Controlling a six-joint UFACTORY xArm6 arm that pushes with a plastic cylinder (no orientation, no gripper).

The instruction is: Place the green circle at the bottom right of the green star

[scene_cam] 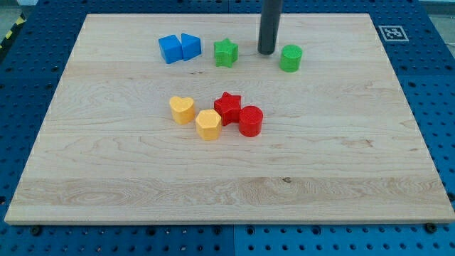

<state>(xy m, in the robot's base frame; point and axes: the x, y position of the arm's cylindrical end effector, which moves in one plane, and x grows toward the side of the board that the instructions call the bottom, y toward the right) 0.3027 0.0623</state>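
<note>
My tip (266,52) btwn green star (226,52) & green circle (291,58), no legible text.

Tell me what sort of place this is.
Probably a robotics lab bench set up for block pushing. A wooden board lies on a blue perforated table, with a printed marker tag at the board's corner. My tip stands between the green star and green circle.

The dark rod (269,27) runs out of the view's top edge, its upper length unseen. The counter (227,185) has its bottom corners above the view's lower edge; the marker (391,33) at its top right is too small to read.
</note>
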